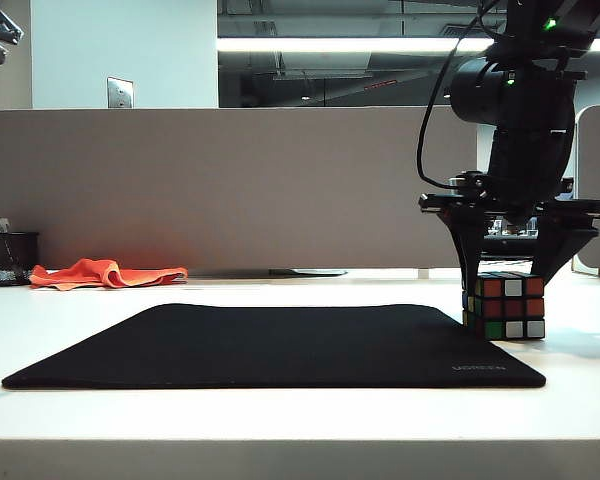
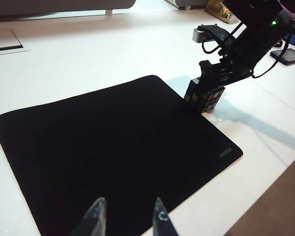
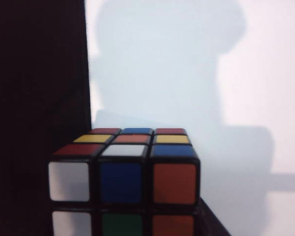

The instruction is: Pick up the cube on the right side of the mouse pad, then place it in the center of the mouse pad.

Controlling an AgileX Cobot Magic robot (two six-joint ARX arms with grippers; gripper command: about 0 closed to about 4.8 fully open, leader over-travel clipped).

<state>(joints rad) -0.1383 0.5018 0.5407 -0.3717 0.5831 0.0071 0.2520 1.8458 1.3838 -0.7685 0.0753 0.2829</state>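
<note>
Seen on the white bench [image 1: 280,415]: a black mouse pad [image 1: 280,345] lying flat, with grey lettering at its near right corner. Just beside the right edge of the pad, near that corner, a cube [image 1: 505,305] standing on the bench with red, white and green stickers toward the front; touching the pad edge or a little apart, cannot tell. Directly above and around the cube, the right hand [image 1: 517,275], pointing down, its two black fingers spread on either side of the cube's top; jaws part open, contact with the cube not clear, cube resting on the bench. In the left wrist view, the left hand [image 2: 126,216] raised off to the left of the pad, jaws apart, holding nothing. Farther back on the left, an orange cloth [image 1: 105,272] and a dark mesh cup [image 1: 10,258].
</note>
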